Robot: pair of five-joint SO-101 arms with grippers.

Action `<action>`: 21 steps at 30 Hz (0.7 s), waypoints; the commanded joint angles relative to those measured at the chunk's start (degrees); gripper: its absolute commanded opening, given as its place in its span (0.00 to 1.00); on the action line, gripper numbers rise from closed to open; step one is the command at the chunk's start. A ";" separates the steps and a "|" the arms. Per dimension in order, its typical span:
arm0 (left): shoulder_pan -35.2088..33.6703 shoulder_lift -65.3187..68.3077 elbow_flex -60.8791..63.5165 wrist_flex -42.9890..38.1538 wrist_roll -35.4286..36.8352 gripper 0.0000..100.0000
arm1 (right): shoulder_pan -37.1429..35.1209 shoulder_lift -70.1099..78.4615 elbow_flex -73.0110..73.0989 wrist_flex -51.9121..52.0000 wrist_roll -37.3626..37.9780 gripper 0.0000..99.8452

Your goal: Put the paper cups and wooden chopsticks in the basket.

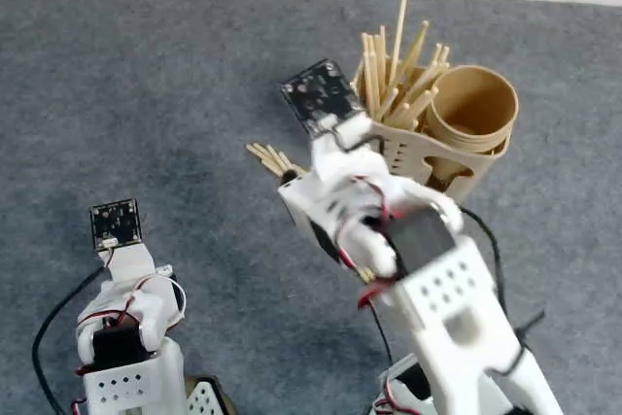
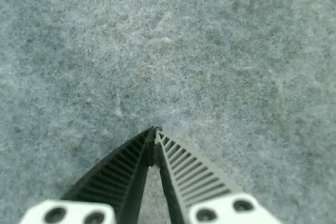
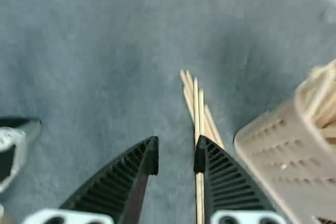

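Your right hand (image 3: 176, 156) hangs released over the tabletop (image 1: 146, 94). The loose chopsticks (image 3: 195, 103) lie just off its gap, under the finger on the basket's side, with their long axis nearly in line with the fingers. I'd judge you must shift toward the basket (image 3: 283, 150) to grip across them. The basket wall is near and may crowd that finger. The basket, by the far edge, already holds paper cups (image 1: 471, 104) and more chopsticks. Your left hand (image 2: 155, 136) is clenched on nothing, well apart toward the front-left corner.
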State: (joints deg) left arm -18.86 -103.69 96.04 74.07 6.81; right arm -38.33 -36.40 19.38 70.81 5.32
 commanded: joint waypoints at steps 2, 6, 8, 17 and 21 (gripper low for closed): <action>1.36 -0.66 1.10 0.35 0.00 0.01 | -0.84 4.09 -2.95 0.40 -0.09 0.13; 1.36 -0.66 1.10 0.35 0.00 0.01 | -0.84 7.52 -2.68 -0.04 -0.09 0.13; 1.36 -0.66 1.10 0.35 0.00 0.01 | -0.84 9.98 -2.68 -0.04 -0.09 0.13; 1.36 -0.66 1.10 0.35 0.00 0.01 | -0.84 24.84 -3.12 -0.04 -0.09 0.13; 1.36 -0.66 1.10 0.35 0.00 0.01 | -0.57 29.93 -3.21 -2.86 0.00 0.13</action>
State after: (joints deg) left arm -18.86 -103.69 96.04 74.07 6.81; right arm -38.59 -7.47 19.38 70.37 5.32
